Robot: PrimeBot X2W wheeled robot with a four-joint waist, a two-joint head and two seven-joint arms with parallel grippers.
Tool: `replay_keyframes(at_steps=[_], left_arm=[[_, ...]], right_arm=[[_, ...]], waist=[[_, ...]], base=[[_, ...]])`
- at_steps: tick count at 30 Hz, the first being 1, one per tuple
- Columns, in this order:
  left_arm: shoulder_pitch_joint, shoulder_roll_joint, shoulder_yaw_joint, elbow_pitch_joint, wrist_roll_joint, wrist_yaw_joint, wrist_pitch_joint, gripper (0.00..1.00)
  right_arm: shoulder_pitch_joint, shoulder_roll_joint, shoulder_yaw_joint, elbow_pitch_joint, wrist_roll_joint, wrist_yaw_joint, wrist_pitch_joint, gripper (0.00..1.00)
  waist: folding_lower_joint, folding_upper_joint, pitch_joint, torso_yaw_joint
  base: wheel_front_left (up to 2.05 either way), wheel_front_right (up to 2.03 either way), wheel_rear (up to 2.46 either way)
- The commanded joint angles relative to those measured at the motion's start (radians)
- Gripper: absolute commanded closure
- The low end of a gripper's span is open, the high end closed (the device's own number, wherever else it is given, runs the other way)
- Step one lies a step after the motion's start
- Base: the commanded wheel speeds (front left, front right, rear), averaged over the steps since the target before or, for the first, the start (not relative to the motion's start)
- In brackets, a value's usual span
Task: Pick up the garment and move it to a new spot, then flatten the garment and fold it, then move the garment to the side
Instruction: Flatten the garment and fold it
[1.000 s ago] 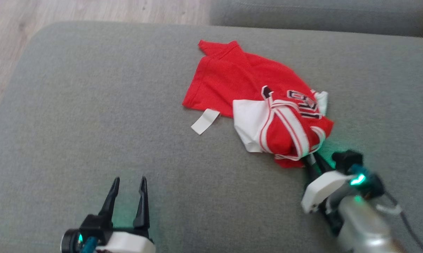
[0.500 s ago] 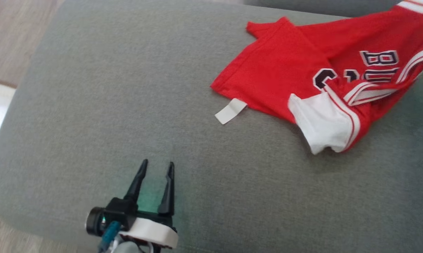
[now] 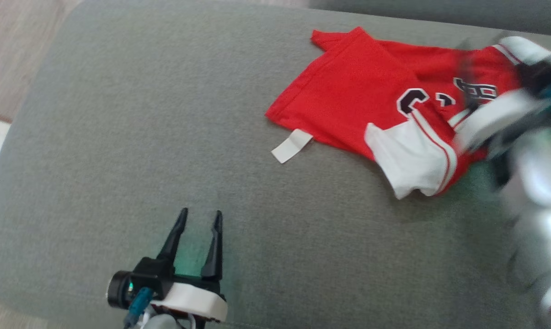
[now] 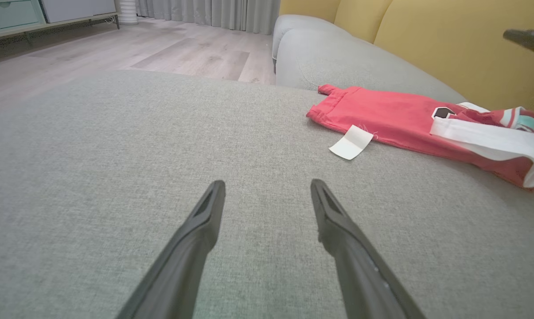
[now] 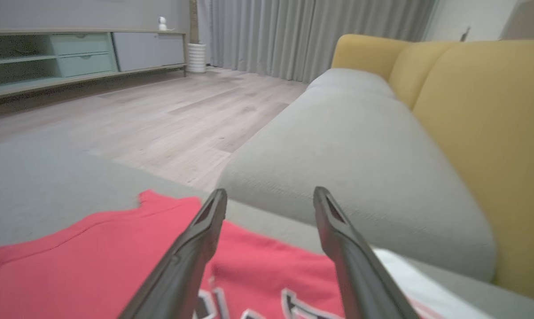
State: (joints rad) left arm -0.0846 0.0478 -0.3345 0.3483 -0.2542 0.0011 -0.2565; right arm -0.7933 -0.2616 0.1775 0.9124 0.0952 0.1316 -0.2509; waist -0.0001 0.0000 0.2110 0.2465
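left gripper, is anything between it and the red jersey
Nothing visible does. Only bare grey cushion lies between the open left gripper and the jersey. The white tag at the near hem belongs to the jersey and is no obstacle.

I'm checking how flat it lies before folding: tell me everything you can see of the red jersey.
The red jersey is soft fabric with white striped trim, a white panel and dark, white-edged lettering. It lies on the grey sofa cushion, mostly spread out, its right part rumpled and folded over. A white label sticks out from its hem. The right gripper hangs open over its right end; it is not touching the jersey.
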Motion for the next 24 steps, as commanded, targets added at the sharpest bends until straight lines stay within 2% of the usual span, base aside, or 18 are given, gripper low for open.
replay_keyframes(at_steps=[1, 5, 10, 19, 20, 22, 23, 24], left_arm=[[-0.014, 0.002, 0.042, -0.031, 0.002, 0.005, -0.005, 0.00], [-0.005, 0.002, 0.045, -0.032, 0.003, 0.000, -0.005, 0.00], [-0.004, 0.002, 0.036, -0.024, 0.005, -0.006, -0.005, 0.00], [0.016, 0.002, 0.036, -0.014, 0.000, -0.009, -0.005, 0.00], [0.021, 0.002, 0.036, -0.015, -0.003, -0.008, -0.005, 0.00], [0.026, 0.002, 0.036, -0.018, -0.009, -0.006, -0.005, 0.00], [0.029, 0.002, 0.035, -0.019, -0.012, -0.005, -0.005, 0.00], [0.029, 0.002, 0.035, -0.019, -0.012, -0.005, -0.005, 0.00]], right_arm=[[0.038, 0.013, 0.043, -0.043, 0.027, -0.001, -0.010, 0.00], [0.143, 0.071, 0.186, -0.110, 0.146, -0.001, -0.011, 0.00], [0.186, 0.095, 0.324, -0.119, 0.275, -0.001, -0.010, 0.00], [0.147, 0.075, 0.433, -0.040, 0.383, -0.001, 0.064, 0.00], [0.137, 0.071, 0.445, -0.025, 0.392, -0.001, 0.065, 0.05], [0.130, 0.066, 0.455, -0.010, 0.400, -0.001, 0.061, 0.35], [0.127, 0.065, 0.459, 0.001, 0.402, -0.001, 0.063, 0.56], [0.127, 0.065, 0.459, 0.001, 0.402, -0.001, 0.063, 0.56]], waist=[[0.0001, 0.0000, -0.012, -0.019], [0.0001, 0.0000, -0.029, -0.038], [0.0001, 0.0000, -0.041, -0.037], [0.0001, 0.0000, -0.046, 0.004], [0.0001, 0.0000, -0.047, 0.011], [0.0001, 0.0000, -0.047, 0.016], [0.0001, 0.0000, -0.048, 0.018], [0.0001, 0.0000, -0.048, 0.018]], base=[[0.00, 0.00, 0.00], [0.00, 0.00, 0.00], [0.00, 0.00, 0.00], [0.00, 0.00, 0.00], [0.00, 0.00, 0.00], [0.00, 0.00, 0.00], [0.00, 0.00, 0.00], [0.00, 0.00, 0.00]])
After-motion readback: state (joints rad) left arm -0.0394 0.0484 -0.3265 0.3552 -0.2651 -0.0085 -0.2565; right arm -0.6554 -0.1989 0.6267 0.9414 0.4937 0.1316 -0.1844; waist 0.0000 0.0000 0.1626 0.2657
